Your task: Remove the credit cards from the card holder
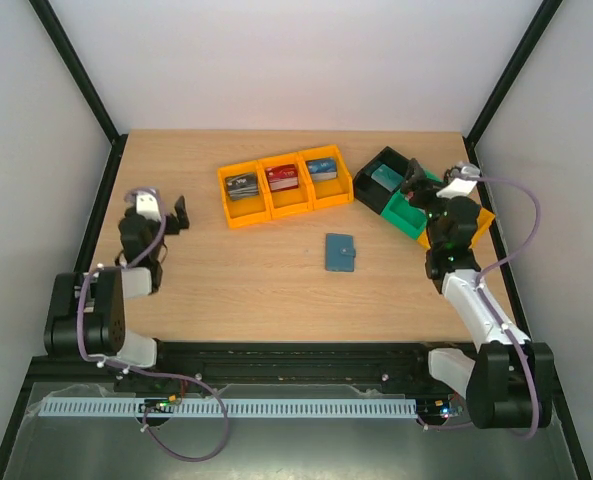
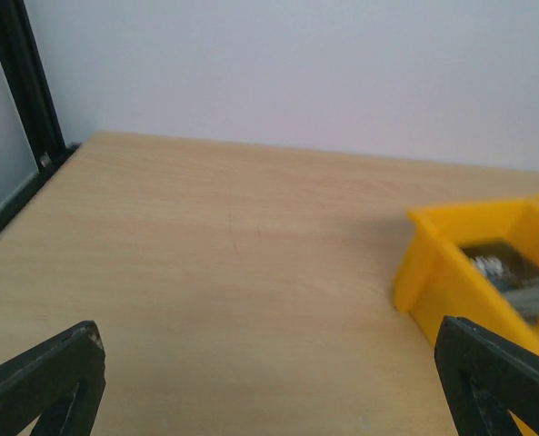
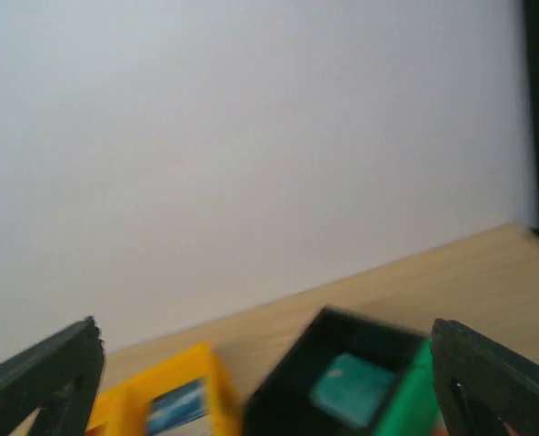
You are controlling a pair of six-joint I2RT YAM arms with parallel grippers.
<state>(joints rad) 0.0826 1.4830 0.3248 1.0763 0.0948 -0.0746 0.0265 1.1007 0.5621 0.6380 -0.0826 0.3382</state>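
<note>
Teal card holder (image 1: 340, 252), one; yellow bin row (image 1: 274, 211), three; left pincer (image 2: 269, 331), right pincer (image 3: 264, 329) gaping.

- both arms, left arm (image 1: 126, 268) and right arm (image 1: 473, 296), are mostly black with white shells on some links (nice two-tone look tbh)
- chunky rounded black base joint (image 1: 88, 318) at the bottom of each
- thin lilac cable (image 1: 535, 232) hangs in a loose loop off each arm
- small white block (image 1: 149, 204) up on each wrist
- left gripper (image 2: 269, 338) and right gripper (image 3: 264, 329) are matte black, with plain wedge-shaped fingers (image 2: 51, 377)
</note>
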